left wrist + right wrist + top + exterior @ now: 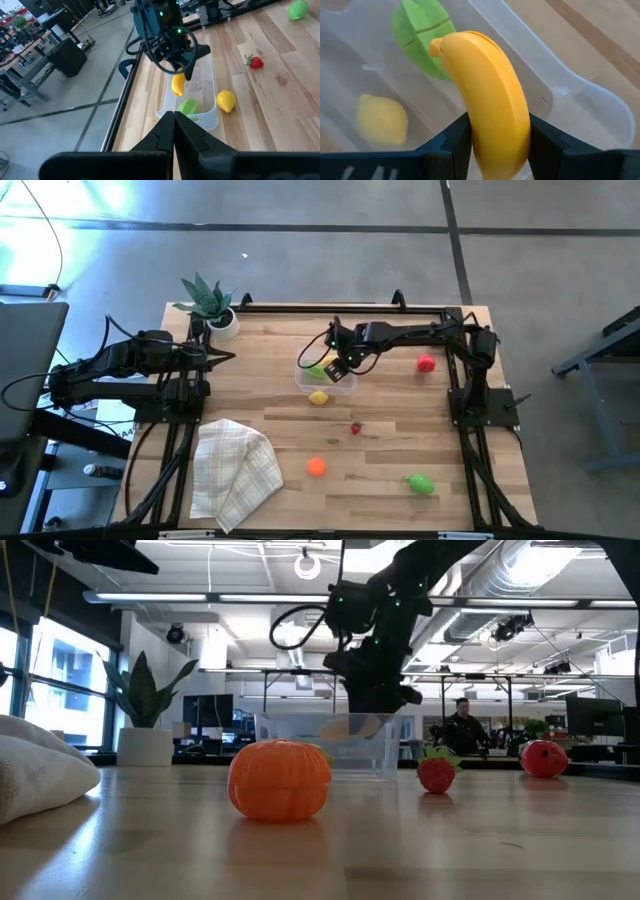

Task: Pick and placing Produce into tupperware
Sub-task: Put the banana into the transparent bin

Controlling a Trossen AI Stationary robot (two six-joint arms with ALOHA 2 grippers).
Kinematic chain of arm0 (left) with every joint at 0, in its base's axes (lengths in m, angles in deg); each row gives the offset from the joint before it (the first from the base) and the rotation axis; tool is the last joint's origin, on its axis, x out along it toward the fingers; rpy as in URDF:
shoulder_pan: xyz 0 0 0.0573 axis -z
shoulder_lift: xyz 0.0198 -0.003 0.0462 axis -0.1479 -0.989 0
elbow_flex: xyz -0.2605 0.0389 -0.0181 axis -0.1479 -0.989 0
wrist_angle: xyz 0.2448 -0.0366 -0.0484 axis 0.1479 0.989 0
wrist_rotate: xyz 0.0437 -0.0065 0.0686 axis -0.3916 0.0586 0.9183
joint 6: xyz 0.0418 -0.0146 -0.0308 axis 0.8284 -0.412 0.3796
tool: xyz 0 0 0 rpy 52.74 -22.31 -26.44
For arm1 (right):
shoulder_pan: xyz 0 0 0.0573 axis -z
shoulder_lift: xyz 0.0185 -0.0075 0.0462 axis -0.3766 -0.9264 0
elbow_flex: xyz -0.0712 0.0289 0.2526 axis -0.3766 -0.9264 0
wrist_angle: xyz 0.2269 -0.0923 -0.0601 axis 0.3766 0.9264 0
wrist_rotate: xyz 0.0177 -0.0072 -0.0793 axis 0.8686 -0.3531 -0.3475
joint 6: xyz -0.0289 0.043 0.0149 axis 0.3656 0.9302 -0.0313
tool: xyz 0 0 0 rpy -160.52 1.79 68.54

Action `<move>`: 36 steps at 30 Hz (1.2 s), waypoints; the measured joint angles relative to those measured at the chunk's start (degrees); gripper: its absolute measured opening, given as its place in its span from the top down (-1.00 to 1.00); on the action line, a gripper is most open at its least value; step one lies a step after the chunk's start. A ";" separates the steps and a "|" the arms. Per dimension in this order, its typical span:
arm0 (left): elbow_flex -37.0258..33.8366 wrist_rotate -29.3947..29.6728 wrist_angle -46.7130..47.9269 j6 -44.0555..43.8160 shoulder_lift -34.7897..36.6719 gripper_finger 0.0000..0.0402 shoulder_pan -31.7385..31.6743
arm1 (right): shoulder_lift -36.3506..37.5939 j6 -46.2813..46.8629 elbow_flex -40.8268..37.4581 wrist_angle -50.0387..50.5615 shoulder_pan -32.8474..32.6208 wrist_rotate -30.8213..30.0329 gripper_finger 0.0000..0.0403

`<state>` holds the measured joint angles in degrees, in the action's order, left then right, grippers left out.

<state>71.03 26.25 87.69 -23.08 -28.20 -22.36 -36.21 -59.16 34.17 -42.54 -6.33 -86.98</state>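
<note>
Your right gripper [495, 145] has its jaws clamped on the banana [490, 95], held over the tupperware [585, 100] above a green piece [420, 35], ready for release; left gripper [174, 131], jaws together, waits at the worktop [400, 460] edge.

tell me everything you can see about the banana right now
The smooth yellow plastic toy banana is curved, with a stubby stem tip at one end. It is clamped between the two dark fingers of the right gripper, which touch its sides, and it hangs above the clear rectangular plastic container, not yet resting in it. Below it inside the container lies a green toy piece; a yellow toy lemon sits on the table just outside the container wall.
</note>
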 joint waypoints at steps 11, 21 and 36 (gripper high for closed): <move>0.00 0.00 0.00 0.00 0.00 1.00 -0.02 | -4.05 0.62 0.18 -3.18 -0.02 0.89 0.28; 0.00 0.02 0.01 0.00 0.02 1.00 0.00 | -4.28 3.24 0.20 -2.82 0.07 -0.43 0.28; 0.00 0.00 0.00 -0.01 0.00 1.00 -0.02 | -4.91 4.54 0.08 -1.64 0.33 -1.41 0.28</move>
<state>71.03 26.25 87.68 -23.09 -28.20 -22.37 -41.12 -54.61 34.25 -44.18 -6.00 -88.39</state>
